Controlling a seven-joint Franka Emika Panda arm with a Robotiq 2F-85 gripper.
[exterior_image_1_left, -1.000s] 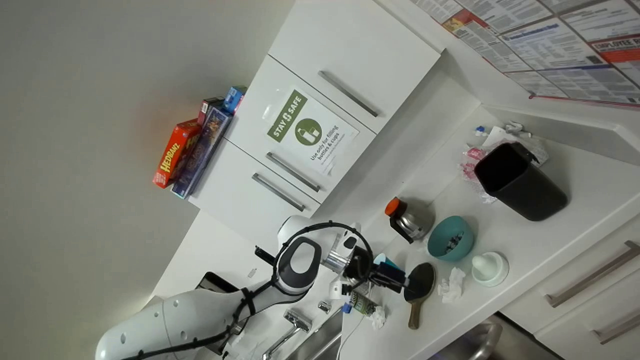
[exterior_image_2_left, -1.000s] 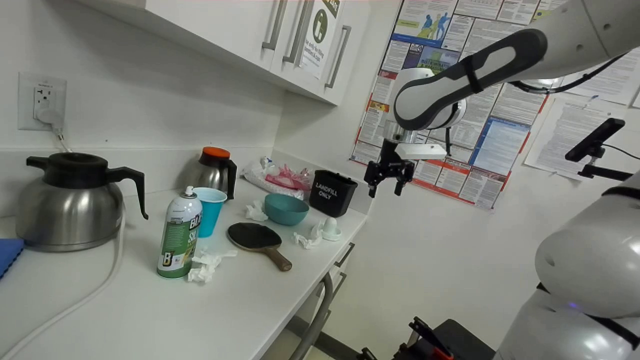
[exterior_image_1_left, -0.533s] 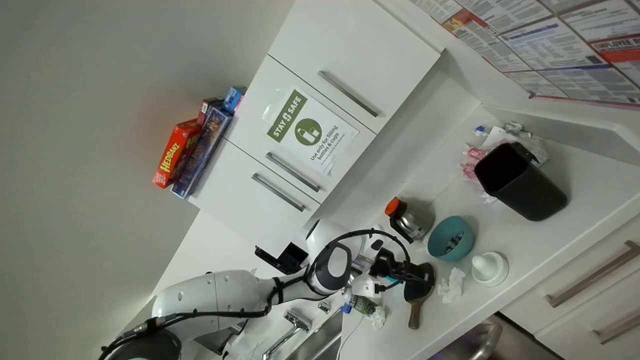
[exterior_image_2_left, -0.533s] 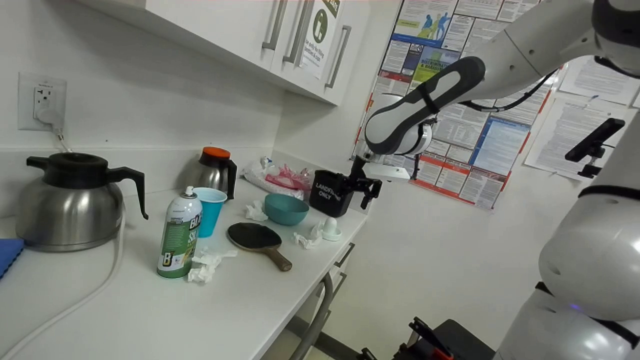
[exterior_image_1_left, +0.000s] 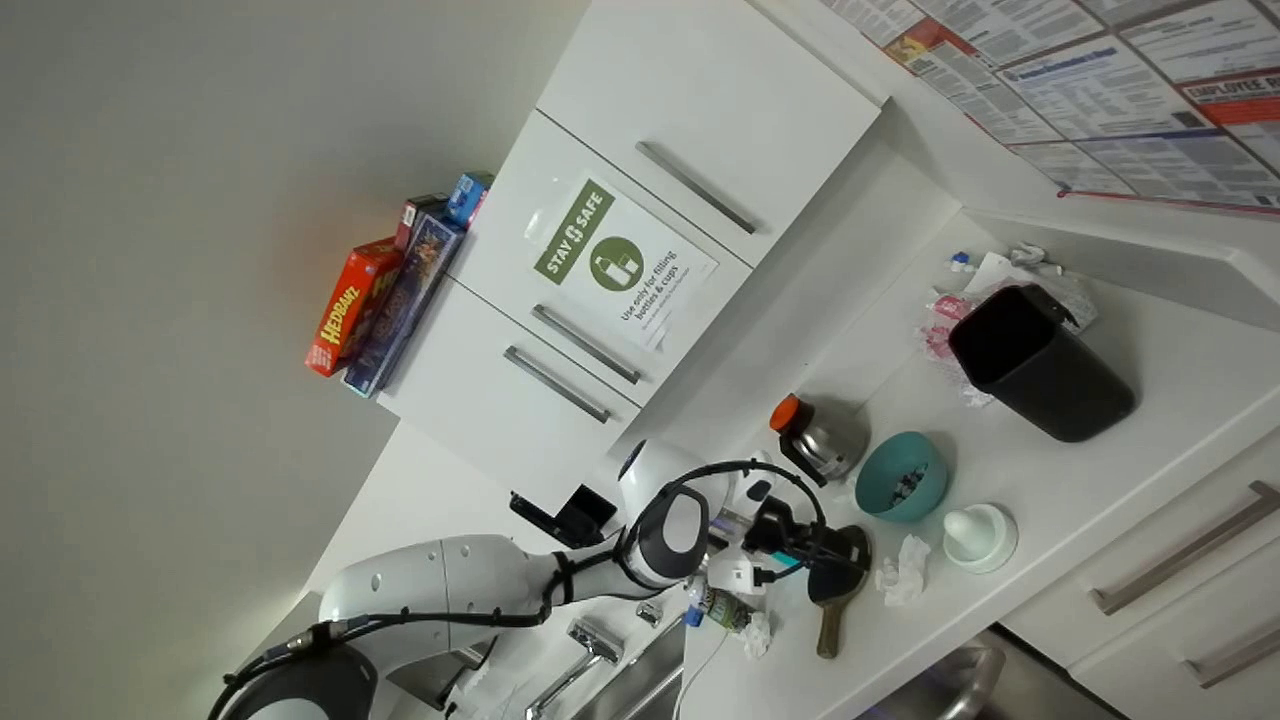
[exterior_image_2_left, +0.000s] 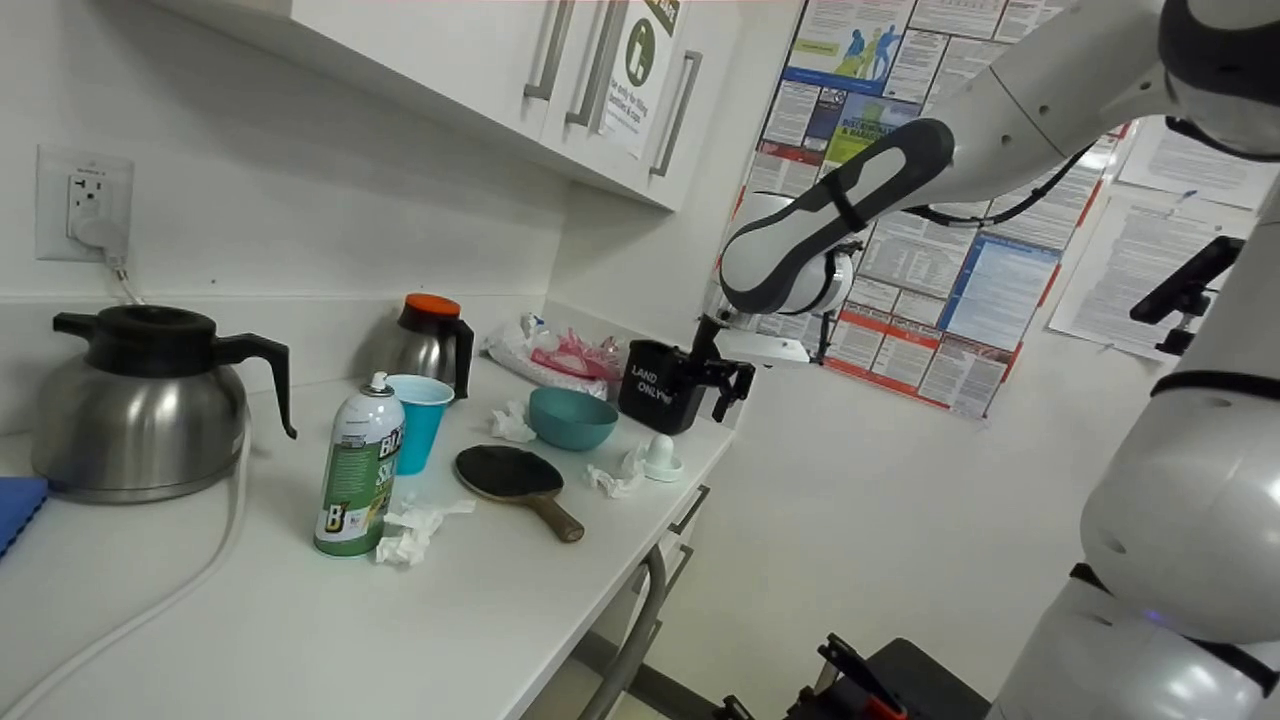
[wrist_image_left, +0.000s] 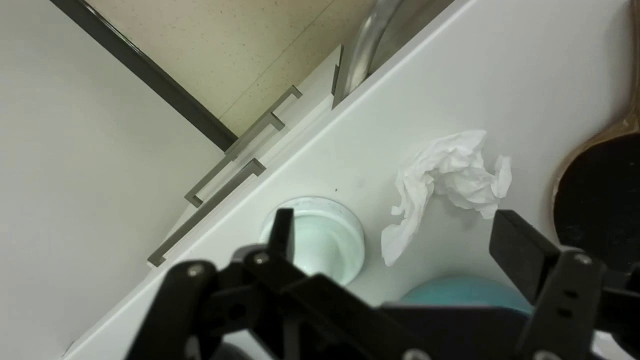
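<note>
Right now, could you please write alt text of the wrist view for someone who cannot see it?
Open black jaws, holding nothing, hang over a white counter, where a crumpled tissue lies between a white dish and a dark paddle. A teal bowl, partly hidden by the jaws, shows near the bottom.

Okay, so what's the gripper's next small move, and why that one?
I'd probably shift the open, empty gripper slightly to center it over the crumpled tissue before any lowering: in the wrist view the tissue sits off-center, toward one finger, while the other finger overlaps the round white dish.
</note>
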